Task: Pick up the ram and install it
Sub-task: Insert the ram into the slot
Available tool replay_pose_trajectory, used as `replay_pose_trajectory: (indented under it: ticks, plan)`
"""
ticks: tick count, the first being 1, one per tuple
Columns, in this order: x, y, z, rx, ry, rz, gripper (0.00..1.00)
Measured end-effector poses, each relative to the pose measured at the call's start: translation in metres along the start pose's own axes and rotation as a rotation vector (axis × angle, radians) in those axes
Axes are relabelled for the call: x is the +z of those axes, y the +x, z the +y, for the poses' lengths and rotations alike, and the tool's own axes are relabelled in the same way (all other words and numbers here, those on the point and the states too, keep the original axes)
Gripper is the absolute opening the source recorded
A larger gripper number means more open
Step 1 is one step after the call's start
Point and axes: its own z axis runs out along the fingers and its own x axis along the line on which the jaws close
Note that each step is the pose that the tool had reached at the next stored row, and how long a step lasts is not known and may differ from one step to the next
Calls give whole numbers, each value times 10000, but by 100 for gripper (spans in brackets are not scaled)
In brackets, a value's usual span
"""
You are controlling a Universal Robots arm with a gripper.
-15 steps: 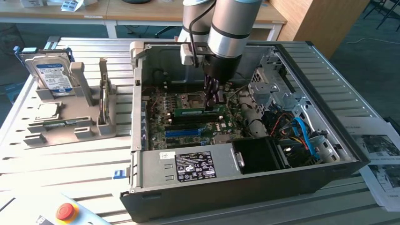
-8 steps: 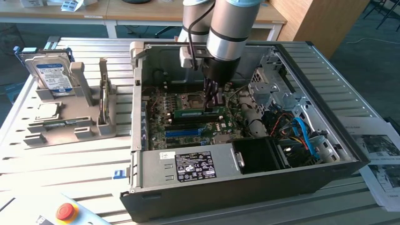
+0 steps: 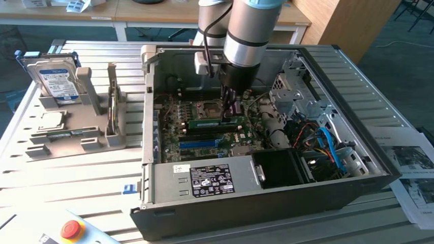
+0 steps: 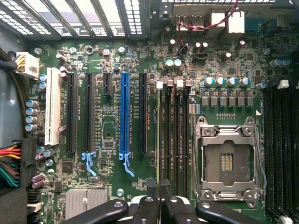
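Observation:
The ram [image 3: 211, 122], a long thin green stick, lies level and low over the motherboard beside the empty processor socket [image 3: 207, 108], inside the open computer case [image 3: 379, 168]. My gripper [image 3: 230, 116] comes straight down from above and is shut on the ram's end nearer the exterior view's right. In the wrist view I see the ram [image 4: 158, 135] edge-on as a thin line along the memory slots [image 4: 174, 140], with my black fingers [image 4: 145, 207] pinched together on it. Whether the stick is seated in a slot or just above it, I cannot tell.
A grey holder [image 3: 40, 147] on the exterior view's left carries a blue-labelled hard drive [image 3: 58, 81] and a square silver processor chip [image 3: 51, 120]. The power supply [image 3: 210, 180], drive cage [image 3: 298, 91] and cables [image 3: 326, 145] crowd the case. A red stop button [image 3: 71, 229] sits near the front.

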Motion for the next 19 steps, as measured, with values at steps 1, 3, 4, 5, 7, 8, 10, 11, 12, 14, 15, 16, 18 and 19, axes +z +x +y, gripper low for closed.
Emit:
replay_pose_trajectory:
  ticks: [1,3,4,5,7,8,10,11,12,14,15,16,18,19]
  plan:
    - [2,0,2,1,1,-1,12]
    - [8,-2,6,0,4,-3,12]
    - [10,-2,7,-1,4,-1,12]
    - [10,-3,8,-2,4,1,12]
    - [10,-3,8,-2,3,1,12]
    - [11,-3,8,-1,4,0,12]
    - [12,-3,14,3,5,-1,12]
    - [13,-4,16,1,7,-1,12]
    - [13,-5,16,-1,8,-2,12]
    - [13,-5,16,-1,8,-2,12]
    - [13,-5,16,-2,8,-1,12]
    - [14,-6,21,1,11,-1,12]
    - [16,-13,33,1,20,2,12]
    - [16,-15,35,0,20,5,12]
